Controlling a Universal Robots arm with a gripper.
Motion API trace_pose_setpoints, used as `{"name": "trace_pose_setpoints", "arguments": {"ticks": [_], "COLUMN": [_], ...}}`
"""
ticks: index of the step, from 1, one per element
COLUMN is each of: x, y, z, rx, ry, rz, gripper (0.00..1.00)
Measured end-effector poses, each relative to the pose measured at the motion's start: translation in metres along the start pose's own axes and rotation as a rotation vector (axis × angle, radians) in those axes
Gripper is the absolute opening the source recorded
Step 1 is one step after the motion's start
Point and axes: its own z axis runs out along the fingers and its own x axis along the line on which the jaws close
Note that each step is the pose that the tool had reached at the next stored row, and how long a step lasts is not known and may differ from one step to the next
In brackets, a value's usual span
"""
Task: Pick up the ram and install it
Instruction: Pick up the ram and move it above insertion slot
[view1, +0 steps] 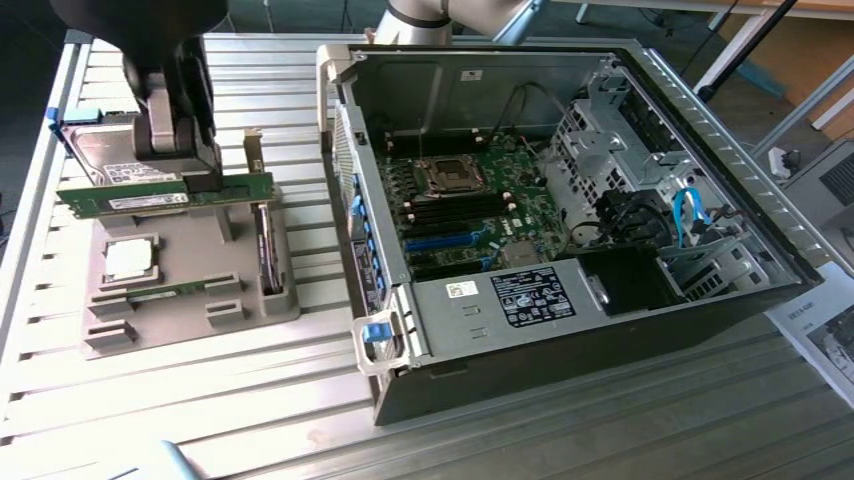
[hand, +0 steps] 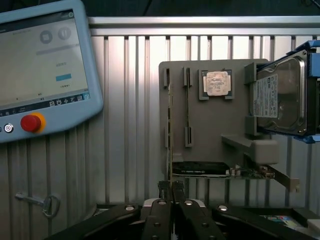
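Observation:
The ram (view1: 167, 197), a long green stick with a white label, hangs level above the grey holder block (view1: 174, 310) at the exterior view's left. My gripper (view1: 187, 178) comes down on it from above and is shut on its upper edge. In the wrist view the gripper (hand: 171, 192) pinches the ram (hand: 170, 145), which shows edge-on as a thin line running away from the fingers (hand: 161, 200). The open computer case (view1: 747, 250) lies to the exterior view's right, with the motherboard (view1: 461, 205) and its long memory slots inside.
The holder block (hand: 210, 130) also carries a square silver processor (hand: 217, 82), a hard drive (hand: 280, 95), a second green stick (view1: 167, 293) and an upright card (view1: 267, 250). A teach pendant (hand: 40, 70) and a key (hand: 42, 202) lie on the slatted table (view1: 200, 420).

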Motion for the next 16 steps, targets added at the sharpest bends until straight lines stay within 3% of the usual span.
{"name": "trace_pose_setpoints", "arguments": {"ticks": [16], "x": [0.001], "y": [-0.0333], "z": [0.0000], "rx": [-0.0002], "ry": [0.0002], "rz": [0.000], "gripper": [0.12]}}
